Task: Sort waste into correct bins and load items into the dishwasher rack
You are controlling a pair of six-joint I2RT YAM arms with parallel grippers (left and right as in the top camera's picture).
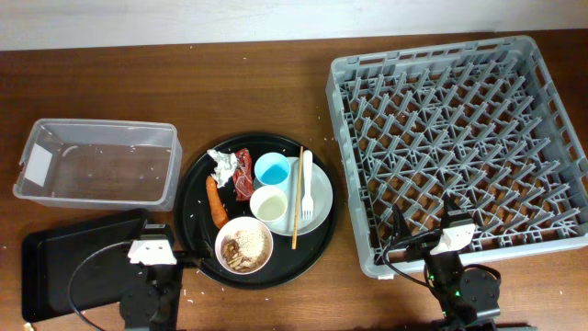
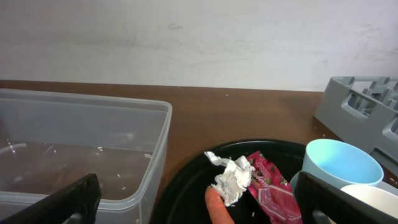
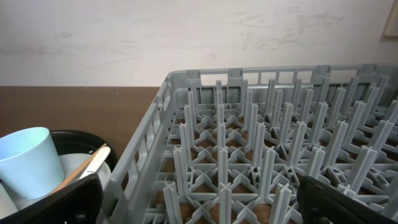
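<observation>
The paper ball [image 1: 222,164], red wrapper [image 1: 243,173], carrot [image 1: 217,202] and white bowl of brown scraps [image 1: 243,246] lie on the round black tray [image 1: 195,198]. The light-blue cup [image 1: 273,169], white cup [image 1: 271,206], fork [image 1: 307,188] and wooden stick [image 1: 297,198] sit on or over the pale plate [image 1: 322,210]. My left gripper [image 1: 158,237] is open and empty at the tray's left edge; in the left wrist view [image 2: 205,208] the paper ball [image 2: 231,179], wrapper [image 2: 270,190] and carrot [image 2: 217,208] lie between its fingers. My right gripper [image 1: 424,221] [image 3: 199,202] is open and empty over the grey rack's [image 1: 459,119] front edge.
The clear tub [image 1: 96,165] stands at the left, holding only specks. The shallow black rectangular tray [image 1: 55,267] lies in front of it, beside my left arm. The rack [image 3: 267,143] holds nothing between its pegs. The light-blue cup [image 3: 28,162] shows left of the rack.
</observation>
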